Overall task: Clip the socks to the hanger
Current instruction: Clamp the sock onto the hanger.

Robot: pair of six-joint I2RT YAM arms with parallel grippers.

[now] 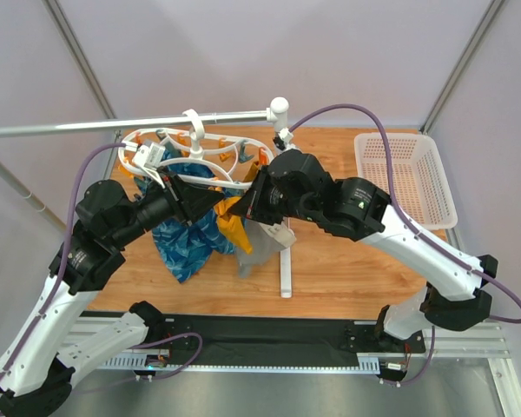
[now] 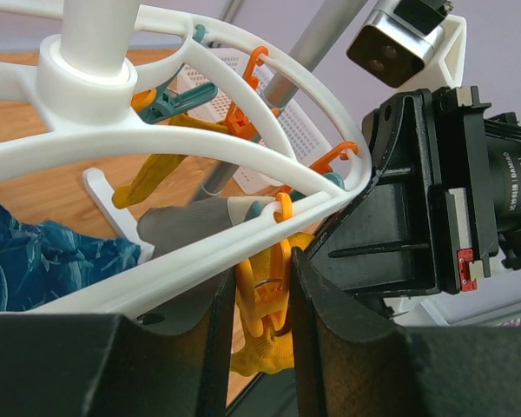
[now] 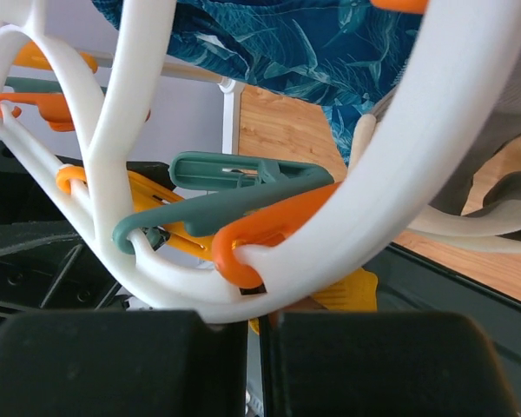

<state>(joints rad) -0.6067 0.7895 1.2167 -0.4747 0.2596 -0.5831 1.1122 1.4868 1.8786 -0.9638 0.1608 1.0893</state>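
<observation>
White oval double-ring hanger with orange and teal clips, mustard sock crumpled beneath, left gripper squeezing one yellow clip, right gripper pinched nearly closed on sock

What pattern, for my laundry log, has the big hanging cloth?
Blue cloth, teal leafy print; right wrist view.

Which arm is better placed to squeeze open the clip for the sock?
Left. The left gripper is closed around the yellow clip hanging from the hanger. The right gripper is shut under the rim, apparently holding the sock.
</observation>
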